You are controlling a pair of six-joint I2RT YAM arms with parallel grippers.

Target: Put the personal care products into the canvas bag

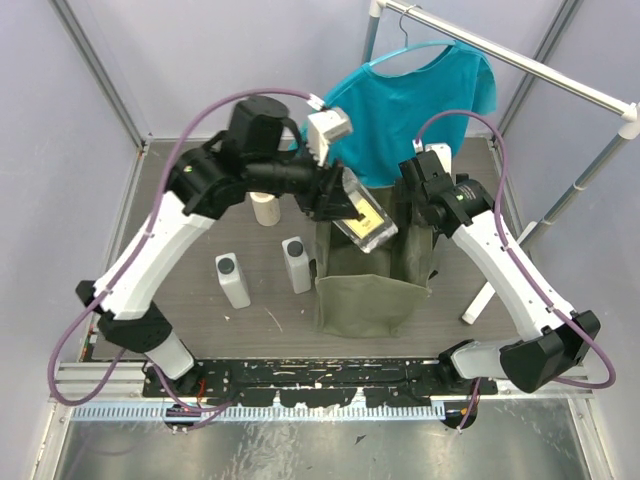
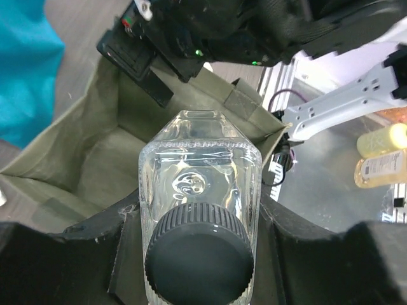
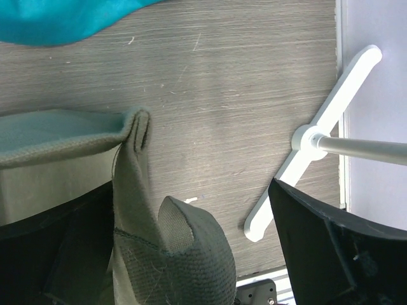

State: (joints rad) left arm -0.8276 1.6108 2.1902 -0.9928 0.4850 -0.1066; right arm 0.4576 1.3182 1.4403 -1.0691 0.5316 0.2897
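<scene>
Clear bottle (image 2: 198,190) hides part of the canvas bag (image 2: 70,162).

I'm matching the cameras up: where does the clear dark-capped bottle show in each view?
Top external: clear bottle just right of centre, held in the left gripper above the canvas bag.
Left wrist: clear bottle at bottom centre, dark cap nearest the camera.
Right wrist: not in it.
Shared landmark: the canvas bag, seen in all three views.
</scene>
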